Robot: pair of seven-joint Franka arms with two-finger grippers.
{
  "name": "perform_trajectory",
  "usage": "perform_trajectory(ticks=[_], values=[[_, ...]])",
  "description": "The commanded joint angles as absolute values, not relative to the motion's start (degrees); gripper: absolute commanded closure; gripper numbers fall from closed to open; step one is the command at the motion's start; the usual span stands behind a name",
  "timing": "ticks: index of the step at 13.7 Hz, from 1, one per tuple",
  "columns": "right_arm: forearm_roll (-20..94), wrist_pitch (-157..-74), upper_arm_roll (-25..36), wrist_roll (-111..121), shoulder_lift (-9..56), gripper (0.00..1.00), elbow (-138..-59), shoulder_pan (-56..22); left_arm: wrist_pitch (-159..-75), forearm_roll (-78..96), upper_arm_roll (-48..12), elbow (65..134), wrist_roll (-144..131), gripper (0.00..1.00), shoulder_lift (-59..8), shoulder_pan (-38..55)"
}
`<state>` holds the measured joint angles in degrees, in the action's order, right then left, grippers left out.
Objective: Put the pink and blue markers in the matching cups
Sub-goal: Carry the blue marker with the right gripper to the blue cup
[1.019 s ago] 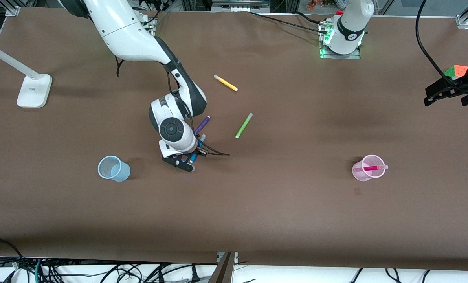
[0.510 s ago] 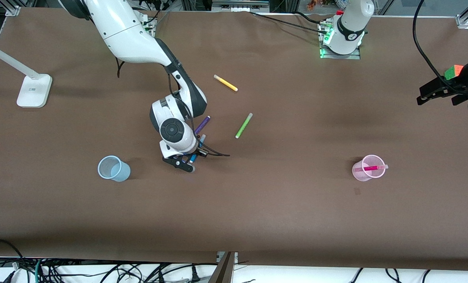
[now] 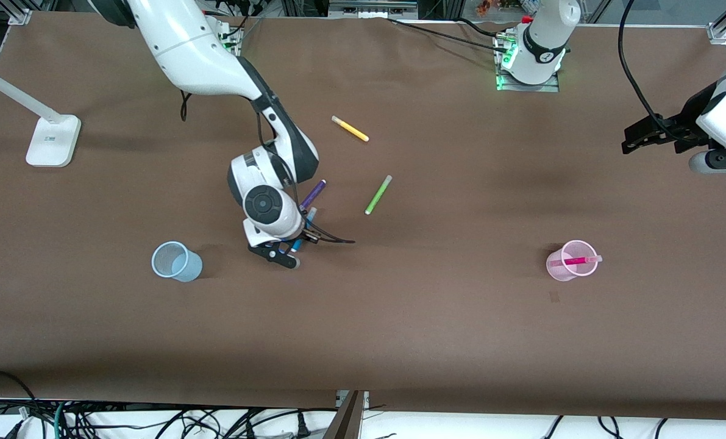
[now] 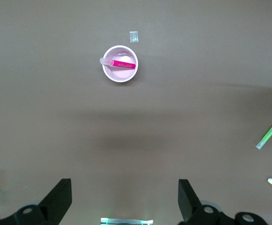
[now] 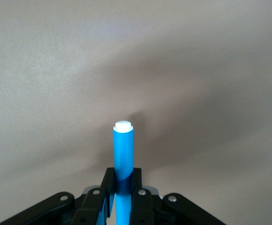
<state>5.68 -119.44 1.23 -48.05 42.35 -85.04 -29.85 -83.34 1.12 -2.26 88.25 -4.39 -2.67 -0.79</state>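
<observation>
We log the brown surface (image 3: 399, 317) carrying both cups and three stray pens.

The right arm reaches out from its base over the middle of the surface. Its right pincer (image 3: 282, 251) is clenched on the blue marker (image 5: 123, 154), which sticks out past the fingertips in the right wrist view. The grip sits near the middle of the barrel, so both ends are unsupported.

The left pincer (image 3: 646, 135) hangs over the left arm's end of the surface, fingers spread and holding nothing. That arm waits.

The blue cup (image 3: 176, 261) stands upright toward the right arm's end, beside the right pincer and well apart from it. The pink cup (image 3: 571, 260) stands toward the left arm's end with the pink marker (image 3: 573, 261) lying across its inside, the pale cap poking over the rim.

The purple marker (image 3: 314, 193) lies just beside the right wrist. The green marker (image 3: 378, 194) and yellow marker (image 3: 350, 128) lie farther from the front camera.

Risks, as we judge them:
- Light cup: a marker arriving tilted could strike the rim and tip it.
- Mid-barrel grip: the marker may pivot or slip in transit.
- Trailing wrist cable may drag the purple marker, though we cannot tell whether they touch.
</observation>
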Motion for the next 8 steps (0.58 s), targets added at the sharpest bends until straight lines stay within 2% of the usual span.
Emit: perform_trajectory(ticks=[1,5,8], values=[[6.15,-106.47,0.62,-40.72,33.25,1.00,-85.43,-23.66,-81.13,1.58,-2.11,87.89,-4.83,0.00,-1.76,-1.14],[7.02,-94.24,0.70,-26.59,28.13,1.00,-85.34,-14.00,-80.07,1.58,-2.29,87.72,-4.92,0.00,-1.05,-1.06],[20.26,-92.55,0.36,-16.20,28.56,1.00,-85.34,-2.24,-80.51,1.58,-2.29,87.54,-4.92,0.00,-1.58,-1.05]])
